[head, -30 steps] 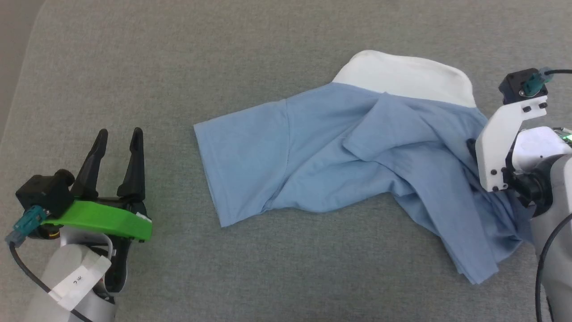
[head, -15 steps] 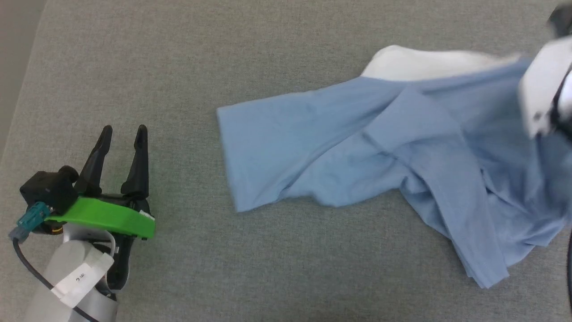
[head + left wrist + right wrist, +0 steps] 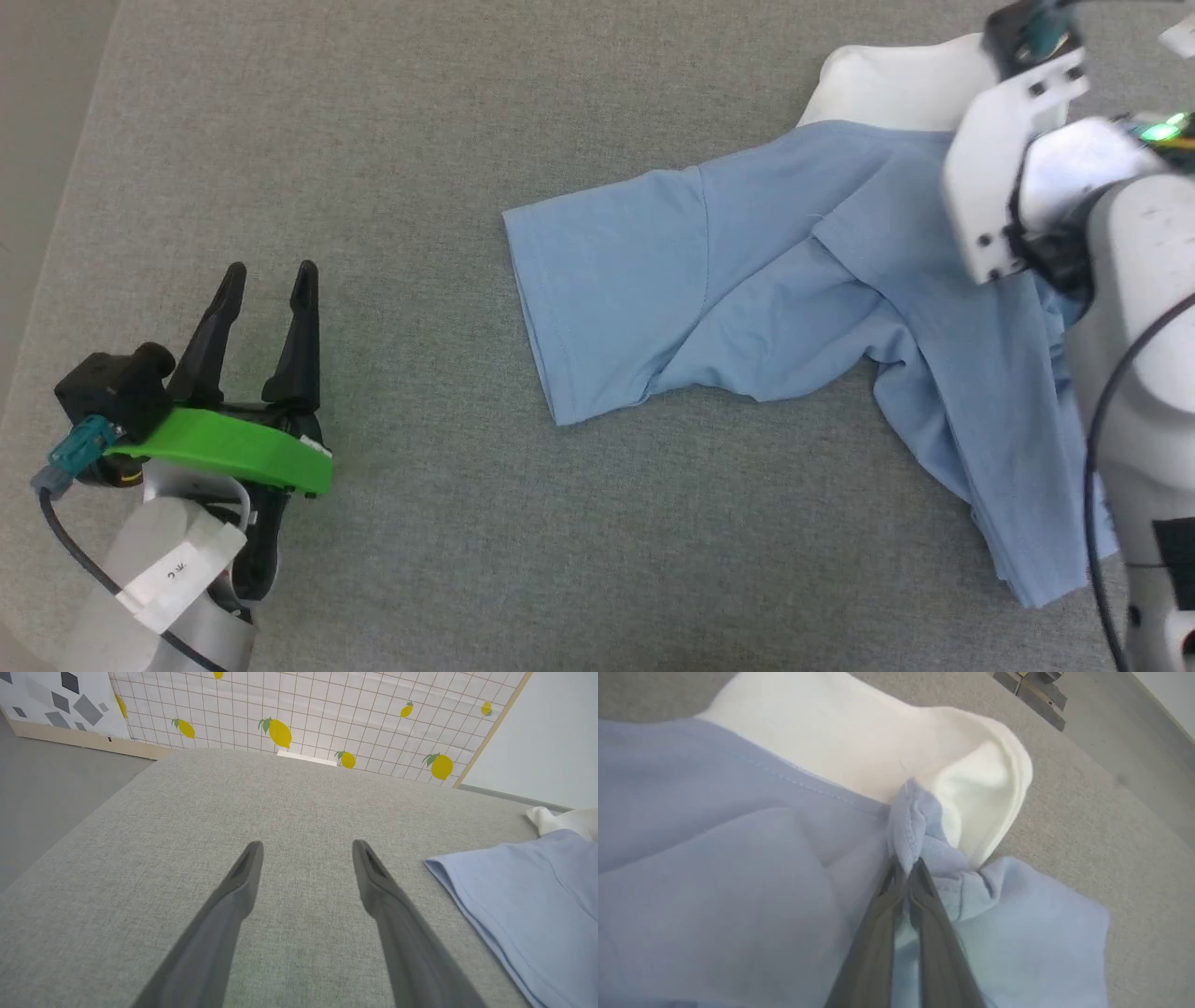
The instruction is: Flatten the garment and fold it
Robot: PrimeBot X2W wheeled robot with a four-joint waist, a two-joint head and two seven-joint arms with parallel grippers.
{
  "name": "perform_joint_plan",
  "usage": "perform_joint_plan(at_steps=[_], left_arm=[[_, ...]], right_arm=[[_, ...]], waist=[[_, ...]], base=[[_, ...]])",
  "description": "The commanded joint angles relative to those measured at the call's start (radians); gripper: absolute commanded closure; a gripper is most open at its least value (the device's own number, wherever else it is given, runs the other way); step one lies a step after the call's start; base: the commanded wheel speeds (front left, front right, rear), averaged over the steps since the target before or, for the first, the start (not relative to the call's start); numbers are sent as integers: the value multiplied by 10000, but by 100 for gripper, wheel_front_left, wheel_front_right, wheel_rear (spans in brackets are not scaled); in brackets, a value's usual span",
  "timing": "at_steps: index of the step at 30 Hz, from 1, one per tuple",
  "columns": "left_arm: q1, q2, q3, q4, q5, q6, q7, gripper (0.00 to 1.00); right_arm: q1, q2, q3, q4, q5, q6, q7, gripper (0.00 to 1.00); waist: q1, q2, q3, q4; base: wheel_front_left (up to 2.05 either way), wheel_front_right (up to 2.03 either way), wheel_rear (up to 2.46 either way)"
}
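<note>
L gripper (image 3: 271, 271), near left: fingers wide apart, nothing held, over grey fabric surface (image 3: 420, 541). Mid-right: garment (image 3: 747, 280) crumpled on surface, one sleeve spread flat toward L. R gripper (image 3: 903, 867), far right: clamped on blue fold beside white collar piece (image 3: 887, 737).

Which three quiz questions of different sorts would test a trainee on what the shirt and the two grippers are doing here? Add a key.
1. True or false: the left gripper touches the garment.
2. Pick one. The right gripper is: A, open above the cloth; B, shut on a pinch of blue fabric next to the white collar piece; C, shut on nothing.
3. Fill in: the left gripper's jaws stand ____.

Key: 1 false; 2 B; 3 open.
</note>
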Motion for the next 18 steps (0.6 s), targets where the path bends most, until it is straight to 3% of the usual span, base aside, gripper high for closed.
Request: perform_joint_plan(at_steps=[1,10,18], left_arm=[[-152,-34,-8,56,-98,-56,-82,0],[-21,-80,-79,190,42,-60,-89,0],[533,-138,-156,204,181,164,-71,0]], right_arm=[[110,123,-23,100,173,-17,-13,0],[154,343,-1487,-801,697,-17,-2272,0],[1871,648,-3260,-2349,1068,-17,-5872,0]], waist=[[0,39,-108,-30],[0,39,-1097,-338],[0,39,-2255,-855]], base=[[0,0,0],[0,0,0],[0,0,0]])
